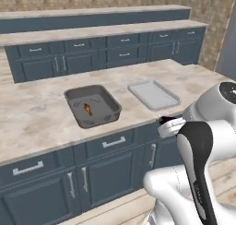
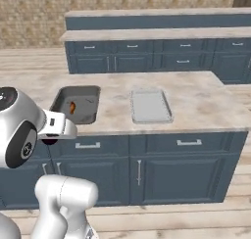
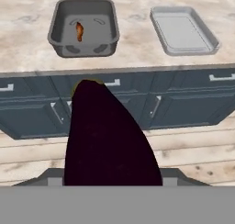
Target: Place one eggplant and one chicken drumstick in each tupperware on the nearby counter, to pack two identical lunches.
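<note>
A big dark purple eggplant point(image 3: 108, 136) fills the lower middle of the hand view, and my gripper point(image 1: 165, 122) is shut on it; the fingertips are hidden behind it. The gripper hangs off the front edge of the counter point(image 1: 37, 113), before its blue drawers and short of both tupperware. The deep dark grey tub point(image 3: 55, 32) sits ahead on the left with one orange-brown chicken drumstick point(image 3: 79, 31) lying in it. To its right lies the shallow pale grey tray point(image 3: 183, 30), with nothing in it. The tub point(image 1: 76, 92), drumstick point(image 1: 88, 109) and tray point(image 1: 153, 95) also appear from the left base.
Dark blue drawers and doors with silver handles point(image 3: 112, 83) run under the counter top. Longer stepped blue counters point(image 1: 92, 46) line the brick wall behind. Wooden floor point(image 3: 193, 149) lies below the gripper. Bare stone top surrounds both containers.
</note>
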